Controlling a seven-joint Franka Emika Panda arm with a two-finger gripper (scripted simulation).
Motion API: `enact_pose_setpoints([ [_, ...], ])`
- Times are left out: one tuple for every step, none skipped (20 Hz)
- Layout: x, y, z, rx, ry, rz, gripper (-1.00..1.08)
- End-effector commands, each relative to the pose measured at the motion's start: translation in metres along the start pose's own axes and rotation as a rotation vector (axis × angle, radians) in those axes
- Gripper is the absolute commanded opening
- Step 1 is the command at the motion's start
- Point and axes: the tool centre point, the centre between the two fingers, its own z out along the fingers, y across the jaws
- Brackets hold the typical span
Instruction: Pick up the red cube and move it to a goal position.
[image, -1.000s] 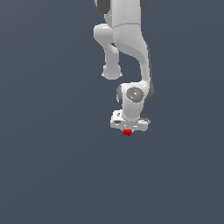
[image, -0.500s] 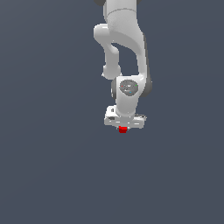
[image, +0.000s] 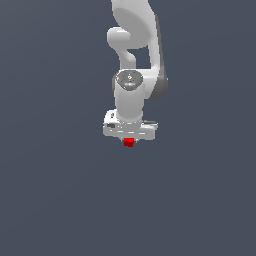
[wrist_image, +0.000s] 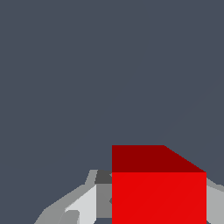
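Wrist view shows the red cube (wrist_image: 158, 197) pinched between the claw's (image: 129, 141) fingers (wrist_image: 81, 204), sitting directly under the white arm (image: 133, 75) with no goal mark visible, so which way to carry it cannot be told.

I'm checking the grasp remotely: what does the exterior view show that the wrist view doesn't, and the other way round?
Only the exterior view shows part of the white arm and the pincer's body from outside. Only the wrist view shows the grey fingers close against the red cube on both sides, plus its darker second face. Both show the red cube in the pincer over plain dark grey ground.
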Motion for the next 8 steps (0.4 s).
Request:
enact_pose_setpoints([
  [0.004, 0.008, -0.013, 0.0, -0.001, -0.001, -1.0],
  [0.005, 0.011, -0.017, 0.0, -0.001, -0.001, -1.0],
  [0.006, 0.013, -0.02, 0.0, -0.001, -0.001, -1.0],
  [0.007, 0.014, -0.022, 0.0, -0.001, -0.001, -1.0],
  [0.008, 0.016, -0.024, 0.0, -0.001, -0.001, -1.0],
  [0.008, 0.017, -0.025, 0.0, -0.001, -0.001, -1.0],
  [0.009, 0.017, -0.026, 0.0, -0.001, -0.001, -1.0],
  [0.009, 0.017, -0.026, 0.0, -0.001, -0.001, -1.0],
])
